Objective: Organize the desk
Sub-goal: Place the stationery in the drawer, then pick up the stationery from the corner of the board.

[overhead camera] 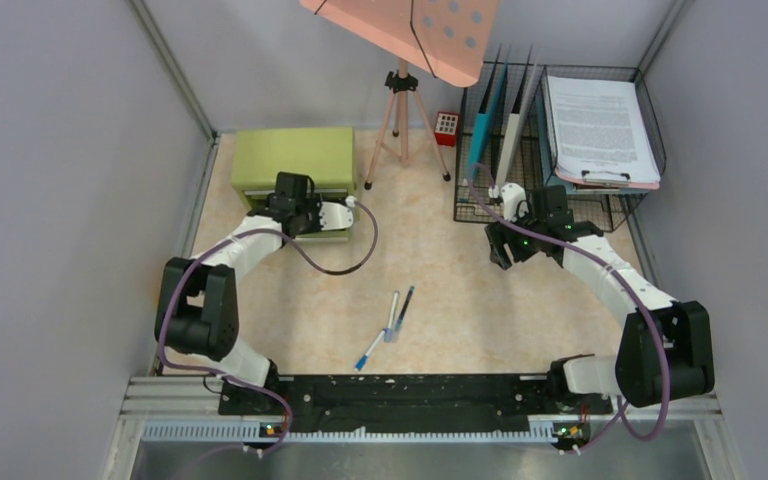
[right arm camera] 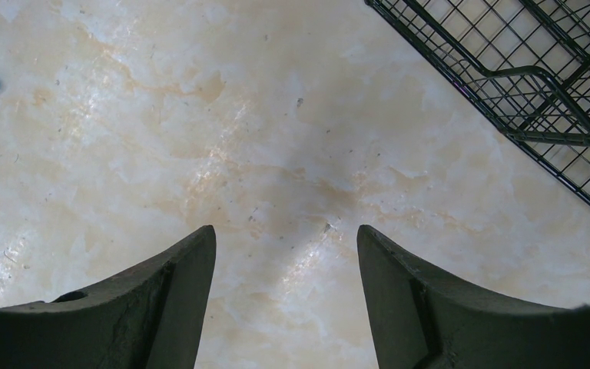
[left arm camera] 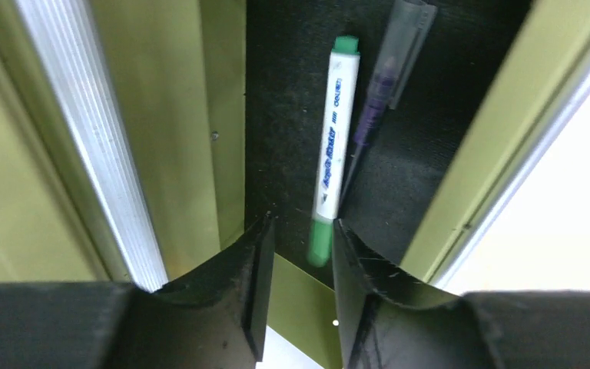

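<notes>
Green marker (left arm camera: 334, 138) and purple pen (left arm camera: 376, 100) lie in the drawer (left arm camera: 292, 92), with the left gripper (left arm camera: 301, 227) parted around the marker's end. The right gripper (right arm camera: 284, 238) hangs wide apart over the desk (right arm camera: 200, 115). Loose pens (overhead camera: 395, 315) are still to collect.

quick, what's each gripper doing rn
left gripper: open, green marker lying loose in the drawer
right gripper: open, holding nothing
</notes>
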Available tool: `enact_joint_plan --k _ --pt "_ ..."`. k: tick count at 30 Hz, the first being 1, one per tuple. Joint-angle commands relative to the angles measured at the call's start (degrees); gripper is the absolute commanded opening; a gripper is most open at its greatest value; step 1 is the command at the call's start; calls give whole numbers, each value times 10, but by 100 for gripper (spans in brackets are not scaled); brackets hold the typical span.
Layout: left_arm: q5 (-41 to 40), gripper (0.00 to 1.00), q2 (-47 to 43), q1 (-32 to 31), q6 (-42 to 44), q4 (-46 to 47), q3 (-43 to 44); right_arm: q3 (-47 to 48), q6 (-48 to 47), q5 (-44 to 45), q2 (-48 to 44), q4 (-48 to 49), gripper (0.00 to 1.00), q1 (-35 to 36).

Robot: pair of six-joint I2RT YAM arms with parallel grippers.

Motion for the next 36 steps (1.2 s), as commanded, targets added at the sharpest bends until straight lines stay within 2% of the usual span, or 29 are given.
enact_joint_plan --k 1,5,8,12,16,20,26,31,36 --pt "2 43 -22 3 -23 23 27 17 -4 -5 -9 4 67 -8" --pt "20 50 -58 4 -53 -5 31 17 -3 -6 -9 3 67 -8" --pt "42 51 -103 3 -85 -28 30 18 -3 -7 -9 3 67 -8" --pt "102 54 -168 0 -148 -67 23 19 -2 -8 -9 3 67 -8" --pt "116 59 -219 -43 -240 -112 4 20 0 -7 -8 4 67 -8" --pt "109 62 -251 -120 -322 -148 -27 19 3 0 -8 9 67 -8" --pt "165 71 -226 -177 -439 -184 -21 18 3 5 -8 9 67 -8" --pt "163 74 -193 -229 -479 -169 -37 14 2 10 -12 13 67 -8" --pt "166 74 -140 -254 -523 -154 -32 14 2 13 -6 11 66 -8"
